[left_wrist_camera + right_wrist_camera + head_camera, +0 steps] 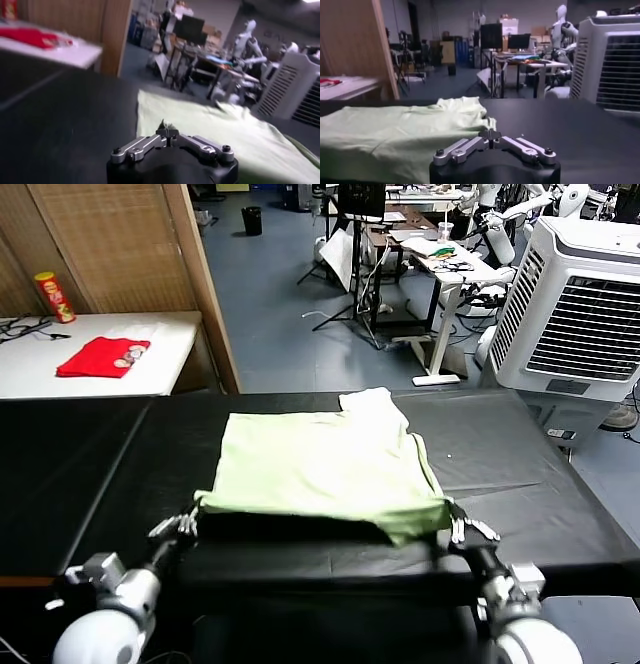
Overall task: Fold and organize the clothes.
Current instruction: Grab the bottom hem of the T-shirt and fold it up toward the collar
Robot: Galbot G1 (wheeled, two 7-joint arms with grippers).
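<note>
The black surface (520,474) carries the shirt (320,469), lying flat in its middle and already folded into a rough rectangle, one sleeve poking out at the far edge. The near hem is lifted: the left gripper (196,509) and right gripper (452,512) each pinch a near corner, jaws closed on cloth. Another fold and tidying (likely) remain.

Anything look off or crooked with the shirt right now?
Slightly. The green shirt is lifted along its near edge, pinched by the left pincer and right pincer at the two corners. The near right corner sags lower than the left, and a sleeve sticks out unfolded at the far side.
</note>
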